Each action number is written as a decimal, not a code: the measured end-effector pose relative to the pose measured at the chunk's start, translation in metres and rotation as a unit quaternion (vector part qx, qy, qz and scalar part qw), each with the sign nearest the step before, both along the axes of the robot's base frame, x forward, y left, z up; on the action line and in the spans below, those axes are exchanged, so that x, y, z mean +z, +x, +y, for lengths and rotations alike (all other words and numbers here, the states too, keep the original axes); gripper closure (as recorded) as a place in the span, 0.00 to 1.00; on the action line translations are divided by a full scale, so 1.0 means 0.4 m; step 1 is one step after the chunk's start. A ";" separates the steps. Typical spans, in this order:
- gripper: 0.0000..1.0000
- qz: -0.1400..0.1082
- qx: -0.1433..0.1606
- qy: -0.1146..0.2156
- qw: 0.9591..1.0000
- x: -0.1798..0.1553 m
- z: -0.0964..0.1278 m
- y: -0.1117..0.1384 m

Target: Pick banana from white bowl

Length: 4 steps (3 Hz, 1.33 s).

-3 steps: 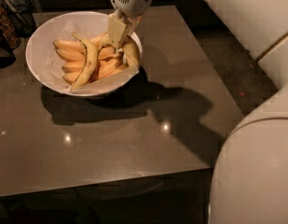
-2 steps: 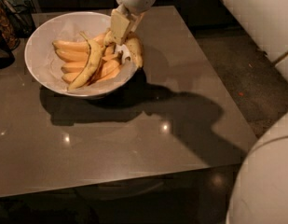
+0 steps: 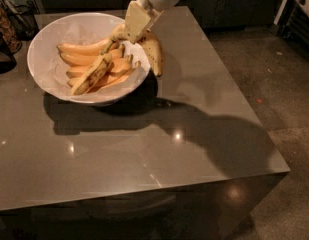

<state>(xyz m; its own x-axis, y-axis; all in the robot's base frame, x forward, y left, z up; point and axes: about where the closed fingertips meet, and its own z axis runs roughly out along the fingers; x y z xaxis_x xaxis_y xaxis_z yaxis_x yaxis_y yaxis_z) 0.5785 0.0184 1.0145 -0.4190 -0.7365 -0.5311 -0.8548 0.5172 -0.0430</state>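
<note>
The white bowl [image 3: 49, 54] stands at the back left of the dark table [image 3: 204, 134]. It holds several smooth orange-yellow bananas [image 3: 81, 49]. My gripper [image 3: 130, 28] is at the bowl's right rim, shut on the stem end of a speckled pair. The banana [image 3: 154, 54] hangs from the stem over the rim, outside the bowl. Its twin [image 3: 93, 75] slants down across the other bananas inside the bowl. The cream finger [image 3: 136, 19] hides the stem joint.
A dark wire basket [image 3: 11, 21] stands off the table's back left corner. The table's right and front edges drop to the grey floor [image 3: 274, 84]. Dark cabinets run along the back.
The gripper has risen from inside the bowl with the speckled pair, so one banana now hangs over the right rim. The large white arm parts at the right have mostly left the view.
</note>
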 end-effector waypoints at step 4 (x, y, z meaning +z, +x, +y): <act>1.00 0.026 0.024 -0.008 0.999 0.003 0.001 -0.200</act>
<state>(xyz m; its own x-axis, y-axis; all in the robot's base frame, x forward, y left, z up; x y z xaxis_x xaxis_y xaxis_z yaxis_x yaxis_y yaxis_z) 0.4983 0.0189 1.0159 -0.4103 -0.7640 -0.4980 -0.8796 0.4756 -0.0049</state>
